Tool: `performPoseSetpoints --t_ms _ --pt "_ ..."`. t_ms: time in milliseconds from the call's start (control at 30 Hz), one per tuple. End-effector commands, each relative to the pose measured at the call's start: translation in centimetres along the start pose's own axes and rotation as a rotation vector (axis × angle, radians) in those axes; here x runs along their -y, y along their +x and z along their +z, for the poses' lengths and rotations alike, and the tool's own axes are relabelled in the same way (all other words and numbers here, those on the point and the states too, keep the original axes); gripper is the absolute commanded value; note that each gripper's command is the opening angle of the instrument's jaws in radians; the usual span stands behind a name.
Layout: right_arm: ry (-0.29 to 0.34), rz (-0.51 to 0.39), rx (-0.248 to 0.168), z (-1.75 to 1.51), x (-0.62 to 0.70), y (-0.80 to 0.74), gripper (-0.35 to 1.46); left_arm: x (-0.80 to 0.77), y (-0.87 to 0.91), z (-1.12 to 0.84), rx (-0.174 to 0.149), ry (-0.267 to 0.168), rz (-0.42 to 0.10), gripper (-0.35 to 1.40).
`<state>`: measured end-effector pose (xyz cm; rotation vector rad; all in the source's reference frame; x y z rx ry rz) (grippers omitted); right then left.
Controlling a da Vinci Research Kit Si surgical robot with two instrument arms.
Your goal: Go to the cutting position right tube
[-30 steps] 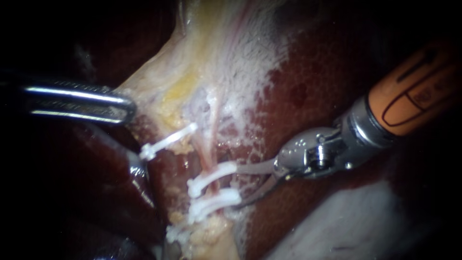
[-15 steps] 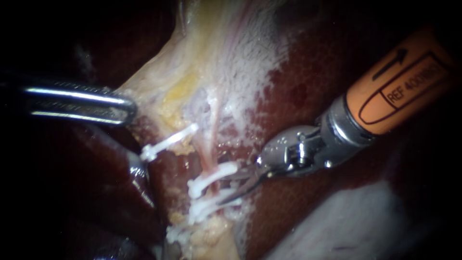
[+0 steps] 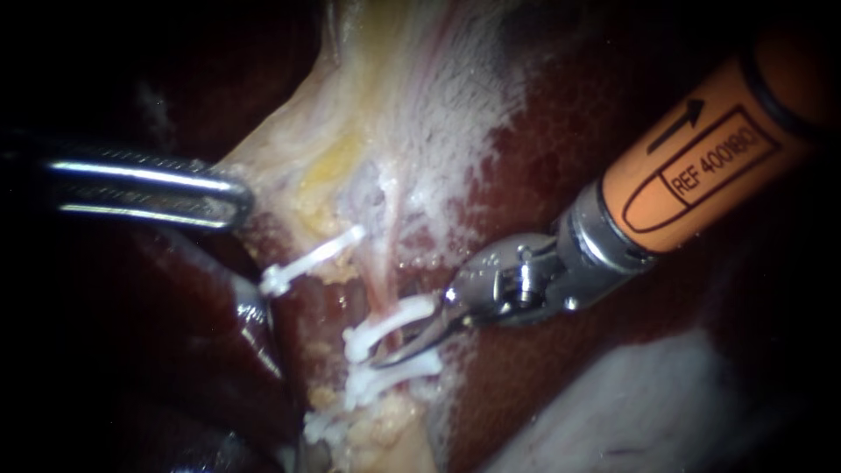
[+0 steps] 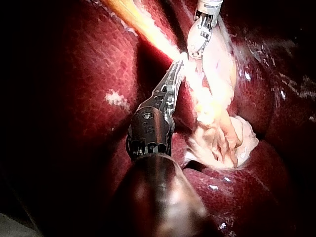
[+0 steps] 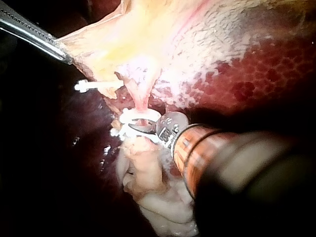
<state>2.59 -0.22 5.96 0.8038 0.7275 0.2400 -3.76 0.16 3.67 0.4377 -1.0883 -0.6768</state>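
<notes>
The right tube (image 3: 382,263) is a thin pink strand running down from the pale gallbladder tissue (image 3: 350,114). It carries two white clips, an upper clip (image 3: 392,321) and a lower clip (image 3: 396,370). My right instrument (image 3: 408,343), on an orange shaft, has its curved blades in the gap between these two clips, open by a narrow gap at the tube. The right wrist view shows these blades (image 5: 140,125) at the tube between the clips. My left instrument (image 3: 233,199) is shut on the edge of the pale tissue and holds it taut; its jaws (image 4: 176,70) show in the left wrist view too.
A third white clip (image 3: 308,260) sits on a strand to the left of the right tube. Dark red liver (image 3: 561,158) surrounds the field. A pale whitish mass (image 3: 639,403) lies under the right shaft. Yellowish fatty tissue (image 3: 385,429) bunches below the clips.
My right instrument has slid left towards the clipped tube; its blades now lie between the two clips, closer together than before. The left instrument has held still.
</notes>
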Motion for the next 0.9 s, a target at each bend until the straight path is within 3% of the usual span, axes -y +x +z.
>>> performPoseSetpoints --t_ms 33,900 --pt "0.000 0.000 0.000 0.00 0.00 0.00 0.21 0.00 0.00 0.00 0.000 -0.001 0.000 -0.35" --pt "0.002 -0.005 0.000 0.05 0.00 -0.01 0.21 0.01 0.00 0.03 0.000 -0.002 0.000 -0.35"
